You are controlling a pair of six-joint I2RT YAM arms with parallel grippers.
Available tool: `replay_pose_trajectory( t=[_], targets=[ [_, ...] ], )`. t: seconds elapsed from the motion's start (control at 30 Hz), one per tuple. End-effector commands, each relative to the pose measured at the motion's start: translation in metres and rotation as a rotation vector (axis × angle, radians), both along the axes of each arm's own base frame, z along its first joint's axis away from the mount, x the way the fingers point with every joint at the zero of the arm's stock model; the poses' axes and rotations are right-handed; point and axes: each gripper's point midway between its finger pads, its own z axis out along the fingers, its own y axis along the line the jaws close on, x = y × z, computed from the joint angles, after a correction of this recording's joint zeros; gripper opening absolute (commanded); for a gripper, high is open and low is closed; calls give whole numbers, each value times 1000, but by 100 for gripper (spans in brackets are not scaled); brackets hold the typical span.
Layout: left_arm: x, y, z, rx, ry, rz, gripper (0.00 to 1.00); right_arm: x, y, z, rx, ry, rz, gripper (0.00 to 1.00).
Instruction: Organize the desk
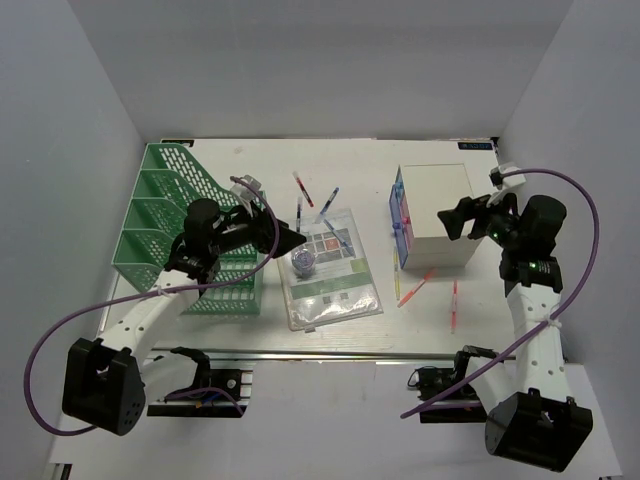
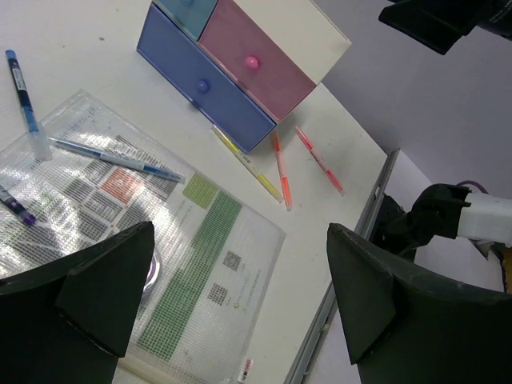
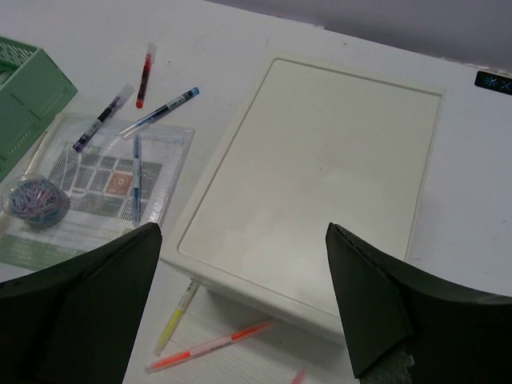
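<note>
The white desk (image 1: 350, 160) holds a clear mesh pouch (image 1: 330, 275) with a small tub of paper clips (image 1: 304, 262) and a blue pen (image 3: 137, 176) lying on it. Red (image 1: 302, 188), blue (image 1: 328, 203) and purple (image 1: 299, 212) pens lie behind the pouch. My left gripper (image 1: 280, 215) hovers open over the pouch's left edge, nothing between its fingers (image 2: 240, 232). My right gripper (image 1: 455, 215) hangs open above the white drawer box (image 1: 437, 215), empty (image 3: 243, 228).
A green mesh file rack (image 1: 165, 215) stands at the left, under the left arm. Yellow (image 1: 396, 270), orange (image 1: 415, 289) and pink (image 1: 453, 305) highlighters lie in front of the drawer box, whose pink and blue drawers (image 2: 240, 64) are closed. An aluminium rail (image 2: 352, 264) runs along the near edge.
</note>
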Motion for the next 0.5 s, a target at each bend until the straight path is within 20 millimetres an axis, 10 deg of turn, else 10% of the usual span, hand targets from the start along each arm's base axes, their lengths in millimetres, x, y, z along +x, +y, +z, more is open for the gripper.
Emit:
replay_pose_trajectory(
  t=[0.0,0.4,0.43,0.47],
  targets=[
    [4,-1,14,6,-44,18,98,-3,-2,17,-41,-45,3,89],
    [-2,-15,18,-18,-30,-1,95,-4,4,4,-40,-17,53,89],
    [2,-16,20,-20,-26,3,90,-4,3,4,-37,-8,53,82],
    [1,-20,22,-23,-26,-8,88,-2,4,8,-34,-5,60,53]
  ],
)
